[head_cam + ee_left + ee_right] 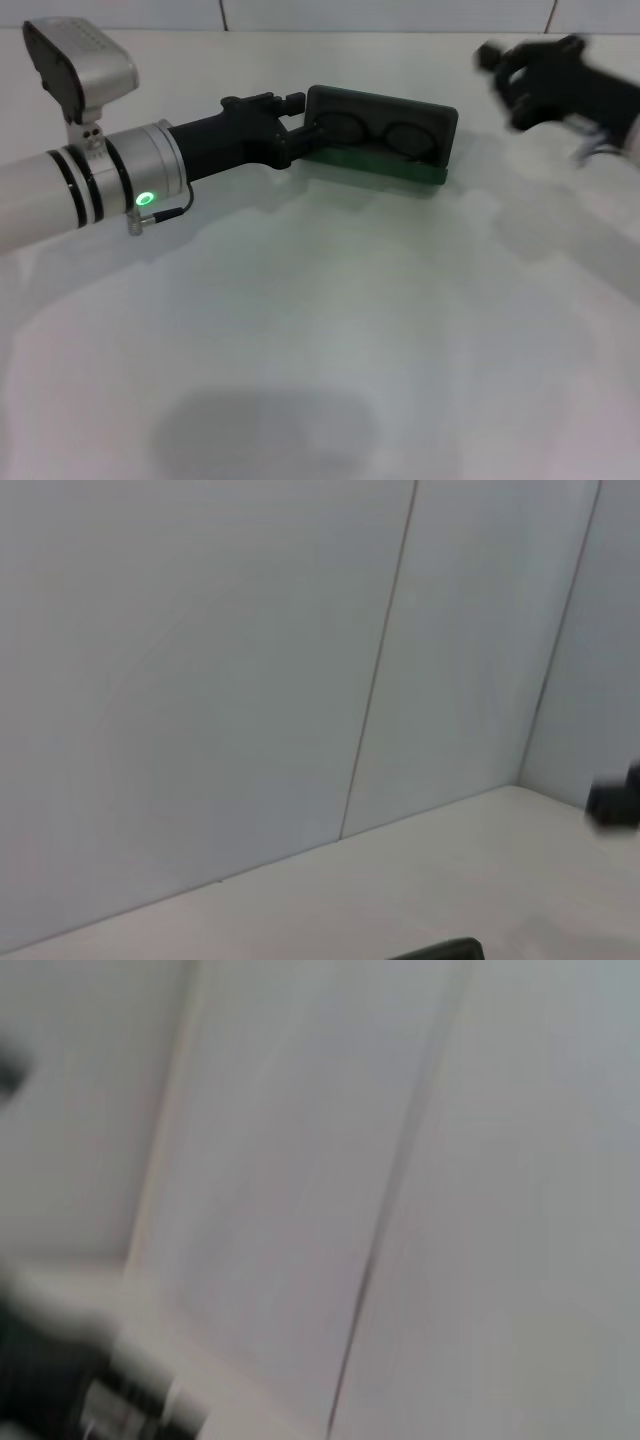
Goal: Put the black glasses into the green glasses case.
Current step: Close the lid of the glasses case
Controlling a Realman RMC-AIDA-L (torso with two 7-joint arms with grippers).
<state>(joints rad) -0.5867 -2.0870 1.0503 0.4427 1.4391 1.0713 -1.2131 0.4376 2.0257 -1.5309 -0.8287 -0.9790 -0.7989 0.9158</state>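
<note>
The green glasses case [385, 165] stands open at the back middle of the table, its dark lid [445, 125] upright behind the green base. The black glasses [375, 135] lie inside it, both rims showing. My left gripper [300, 122] reaches in from the left and sits at the case's left end, touching or nearly touching it. My right gripper [507, 85] is raised to the right of the case, blurred, closed and empty. A dark edge of the case [440, 950] and the right gripper [615, 805] show in the left wrist view.
The white table [330, 330] extends in front of the case. A tiled wall [400, 15] runs close behind the case. The right wrist view is blurred and shows mostly wall [400, 1160].
</note>
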